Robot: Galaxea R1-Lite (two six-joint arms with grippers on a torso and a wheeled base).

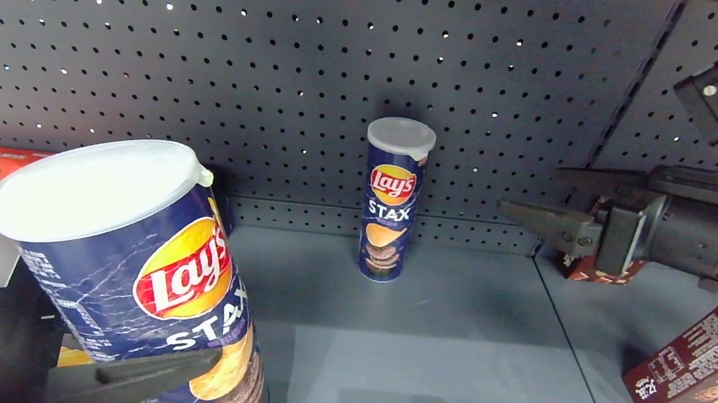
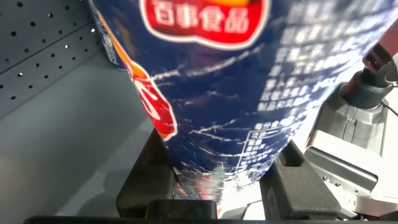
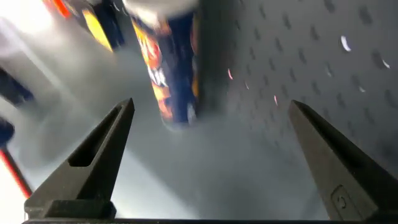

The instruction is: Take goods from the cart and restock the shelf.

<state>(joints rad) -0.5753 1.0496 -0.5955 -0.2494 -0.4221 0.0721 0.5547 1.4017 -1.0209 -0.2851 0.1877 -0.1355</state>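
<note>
Grey shelf (image 1: 450, 347) backed by pegboard (image 1: 281, 51), where a standing can (image 1: 391, 205) sits upright near the back, the left gripper (image 2: 217, 186) clamps a tilted can (image 1: 124, 249) at near left, and the right gripper (image 3: 211, 106) hangs spread wide at right.

matte black right gripper (image 3: 211, 104) with long, tapered fingers (image 3: 102, 149).

Near can (image 1: 141, 271) navy w/ white veining, red-yellow logo; far can (image 1: 390, 212) same; box (image 1: 694, 371) brown; pegboard (image 1: 248, 47) grey, dotted holes
</note>
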